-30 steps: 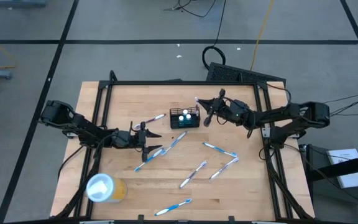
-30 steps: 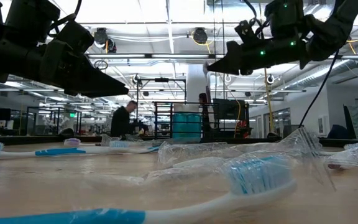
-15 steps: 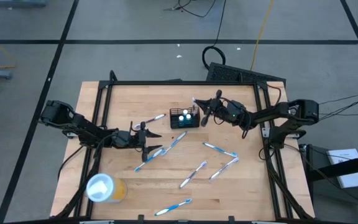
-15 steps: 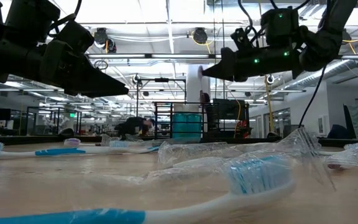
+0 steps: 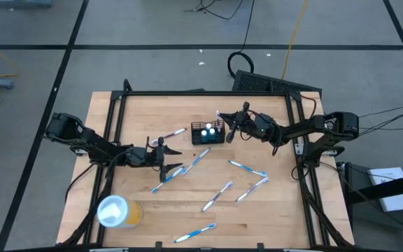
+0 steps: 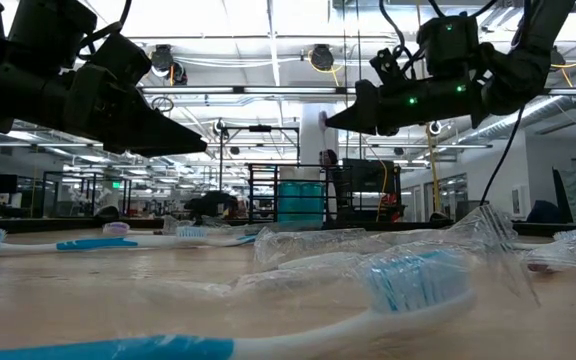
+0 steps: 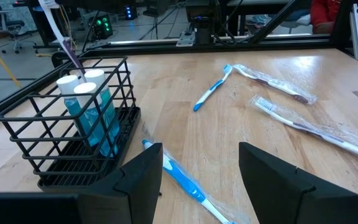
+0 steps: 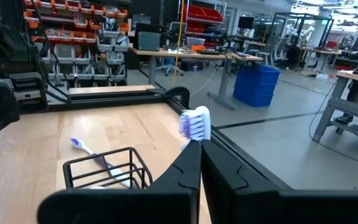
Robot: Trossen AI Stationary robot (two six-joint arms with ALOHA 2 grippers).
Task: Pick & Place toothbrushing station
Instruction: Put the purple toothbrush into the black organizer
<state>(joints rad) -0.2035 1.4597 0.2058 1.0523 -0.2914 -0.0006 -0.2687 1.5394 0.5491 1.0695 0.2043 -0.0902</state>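
The black wire holder point(image 5: 208, 134) stands at the table's far middle with three white-capped blue tubes point(image 7: 86, 106) in it. My right gripper point(image 5: 229, 130) hovers just right of it, shut on a white toothbrush with purple bristles point(image 8: 194, 123). The brush's purple lower end point(image 7: 73, 59) reaches down to the holder's top point(image 7: 61, 87) beside the tubes. My left gripper point(image 5: 167, 157) is open and empty, hovering left of the holder over a wrapped blue toothbrush point(image 7: 179, 177) that lies flat on the table. My right gripper pinches the toothbrush between its two shut fingers, just below the head point(image 8: 193, 142). The fingers come slanting from the table's right toward the holder. The head stands clear past the fingertips. The brush is lifted off the table and tilted, its purple lower end point(image 7: 73, 59) at the holder's top.
Several wrapped toothbrushes lie loose on the wood, at the middle point(image 5: 217, 196) and right point(image 5: 247, 168), and one near the front edge point(image 5: 194, 233). A yellow cup with a white lid point(image 5: 115, 211) stands at the near left. A black frame point(image 5: 187, 93) rims the table.
My right gripper has gone toward the table's left with the toothbrush, closing on the holder, then held still. The brush stays pinched and lifted. My left arm has kept still.
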